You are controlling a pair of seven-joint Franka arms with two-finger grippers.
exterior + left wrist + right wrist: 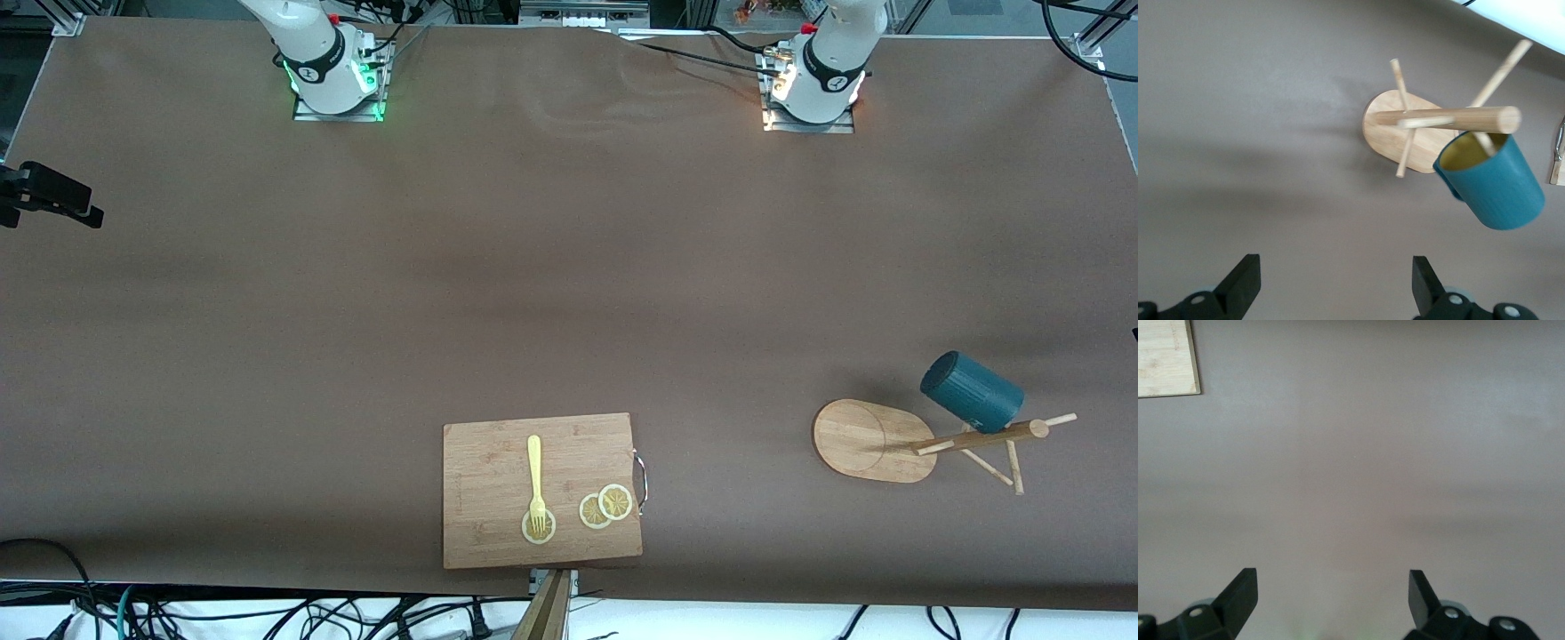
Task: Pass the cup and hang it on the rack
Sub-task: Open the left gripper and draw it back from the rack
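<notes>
Brown covering spans the whole surface in the front view, with wide bare room between the arm bases and the objects. The rack stands toward the left arm's end of the surface, and the cup hangs tilted on one of its pegs, off the surface. A wooden cutting board lies near the surface edge closest to the front camera, carrying a yellow fork and lemon slices. The right tool's fingers appear at the left edge of this view; the arm bases show, cut off at the top. In the left wrist view, the left tool is over bare surface with its fingers spread and released, apart from the rack and the cup, whose handle is mostly hidden. In the right wrist view, the right tool is likewise released over bare surface, with one board corner cut off at the frame edge.
</notes>
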